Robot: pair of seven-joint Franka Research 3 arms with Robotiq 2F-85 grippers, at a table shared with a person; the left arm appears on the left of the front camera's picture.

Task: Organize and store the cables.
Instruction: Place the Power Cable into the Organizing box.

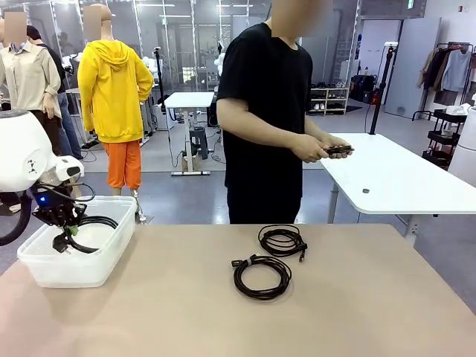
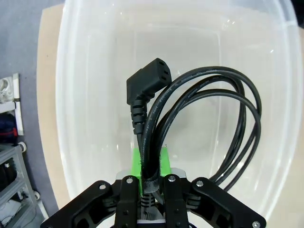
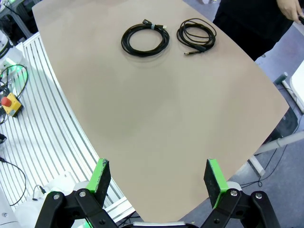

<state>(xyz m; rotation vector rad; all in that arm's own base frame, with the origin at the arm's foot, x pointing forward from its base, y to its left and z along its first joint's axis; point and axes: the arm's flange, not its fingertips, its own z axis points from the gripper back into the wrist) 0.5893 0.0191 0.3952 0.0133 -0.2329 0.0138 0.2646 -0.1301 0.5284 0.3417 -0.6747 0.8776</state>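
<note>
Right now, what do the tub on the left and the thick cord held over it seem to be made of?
The tub: probably plastic, translucent milky white, smooth and slightly glossy; the table shows faintly through its walls. The thick cord: likely a rubber or PVC sheath, matte black; its angled plug looks moulded, with a ribbed strain relief.

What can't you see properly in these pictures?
- Front view: the dark thing in the person's hands is too small to name.
- Left wrist view: the thick cable passes between the left fingers and off the bottom edge, hiding its other end.
- Front view: the bin has a cloudy wall that hides whether that cable touches the bottom.
- Right wrist view: plugs on the two coils are too small.
</note>
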